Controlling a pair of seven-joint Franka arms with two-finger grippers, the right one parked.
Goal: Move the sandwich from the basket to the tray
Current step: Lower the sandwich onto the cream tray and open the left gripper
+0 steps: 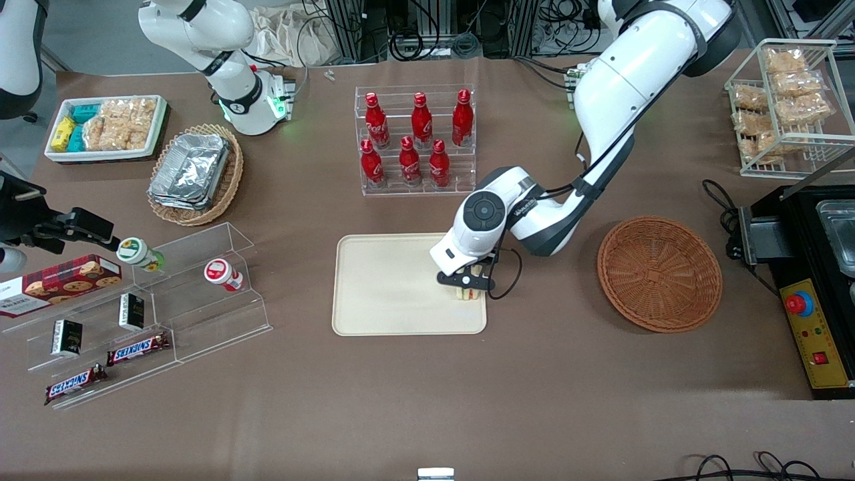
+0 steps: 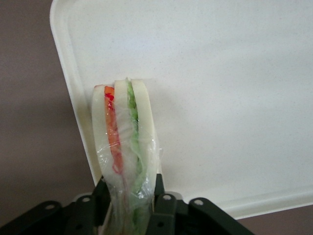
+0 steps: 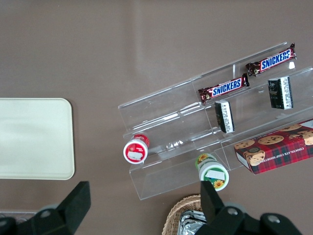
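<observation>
Sandwich point(image 2: 126, 147) pinched in the tool point(image 1: 467, 286) over the tray point(image 1: 387, 294).
It stands on edge, layers upright, long axis vertical, by the tray's rim nearest the basket point(image 1: 659, 272).

The gripper point(image 1: 467, 286) covers most of the sandwich point(image 1: 468, 292) from the front.

Lighting's bright and even, looks like overhead room light. The gripper point(image 1: 467, 286) throws only a soft shadow onto the tray point(image 1: 381, 294) right under it. Up close, the wrapped sandwich point(image 2: 126, 147) shows some glare, its near end slightly soft.
</observation>
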